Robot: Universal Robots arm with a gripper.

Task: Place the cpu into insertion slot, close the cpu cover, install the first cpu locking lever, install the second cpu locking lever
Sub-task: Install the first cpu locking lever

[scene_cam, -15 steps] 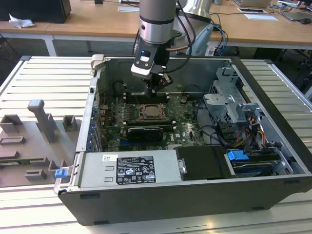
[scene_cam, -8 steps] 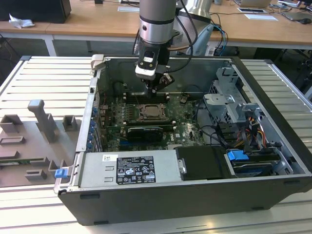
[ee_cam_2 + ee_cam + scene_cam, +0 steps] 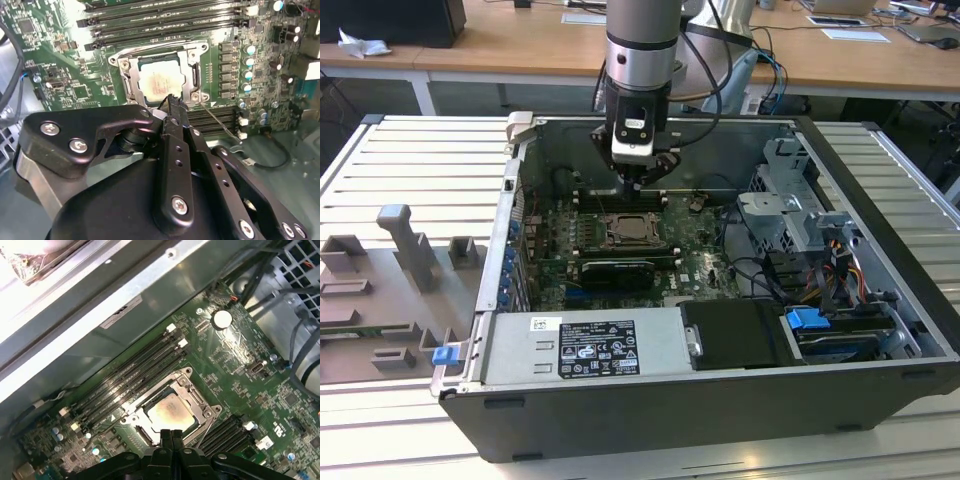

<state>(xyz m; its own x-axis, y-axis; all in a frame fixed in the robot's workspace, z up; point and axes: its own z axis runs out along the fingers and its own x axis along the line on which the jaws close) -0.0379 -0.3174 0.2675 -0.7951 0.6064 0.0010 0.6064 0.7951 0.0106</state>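
Claw state: my claw (image 3: 637,183) is closed. In both wrist views the two black fingers (image 3: 166,440) lie pressed side by side with nothing between them.

Claw position: in the exterior view it hangs inside the open case (image 3: 620,425), over the far edge of the slot (image 3: 607,230). In the second wrist view the claw (image 3: 172,100) has its tip just beside one screwed corner of the socket frame. I cannot tell whether it touches the frame.

Cpu: the cpu (image 3: 159,80) sits flat in the slot, its pale metal top facing up. The first wrist view shows the cpu (image 3: 170,415) square to the frame.

Cover: the cover (image 3: 131,75) lies down over the cpu, and the chip's top shows through its middle cut-out. The first wrist view agrees, with the cover (image 3: 194,396) flat on all visible sides.

Lever: a thin silvery lever (image 3: 220,122) runs from the corner by my fingertip out across the black memory slots (image 3: 220,117). I cannot tell whether it is latched.

Surroundings: the board (image 3: 700,245) is green. A grey labelled box (image 3: 590,345) fills the near side of the case. Grey blocks (image 3: 410,245) stand on the slatted table (image 3: 420,160) at the exterior view's left.
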